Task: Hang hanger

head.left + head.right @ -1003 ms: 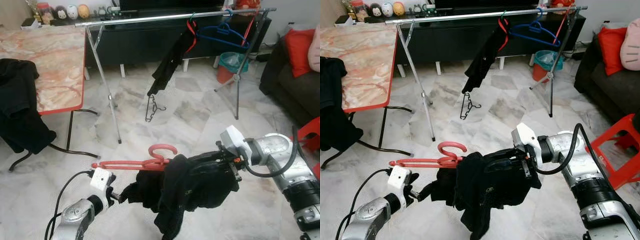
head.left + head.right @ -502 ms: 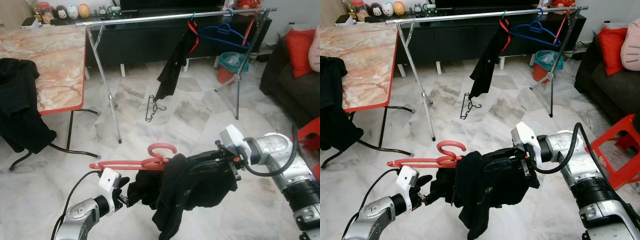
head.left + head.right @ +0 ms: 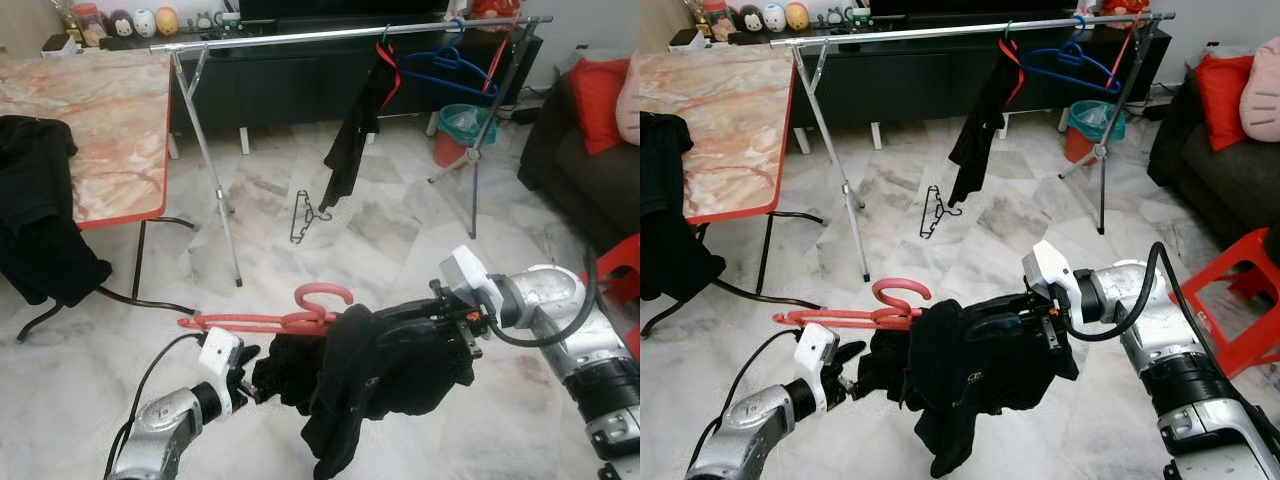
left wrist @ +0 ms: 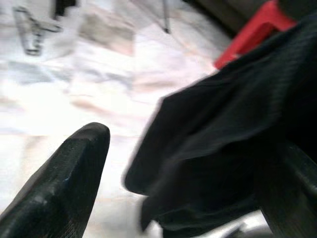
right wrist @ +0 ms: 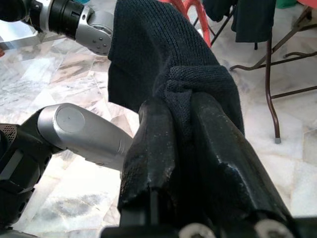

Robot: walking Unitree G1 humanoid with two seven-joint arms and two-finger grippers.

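Note:
A red hanger (image 3: 255, 322) lies level at knee height with its hook (image 3: 325, 296) up, and a black garment (image 3: 385, 365) is bunched over its right half. My right gripper (image 3: 400, 322) is shut on that garment; in the right wrist view its fingers (image 5: 148, 148) pinch a fold of the cloth. My left gripper (image 3: 252, 372) is open at the garment's left edge, with cloth between its fingers (image 4: 64, 183). Ahead stands a silver clothes rail (image 3: 320, 35) holding a blue hanger (image 3: 440, 65) and a hanging black garment (image 3: 355, 135).
A black wire hanger (image 3: 303, 215) lies on the marble floor under the rail. A marble-topped table (image 3: 110, 130) with black clothes (image 3: 35, 225) draped on it stands left. A dark sofa (image 3: 590, 170), a red stool (image 3: 622, 262) and a bin (image 3: 462, 128) are right.
My left gripper has moved up and right, closer to the bunched garment. The black garment on the rail has swung to the right. The right gripper keeps its hold.

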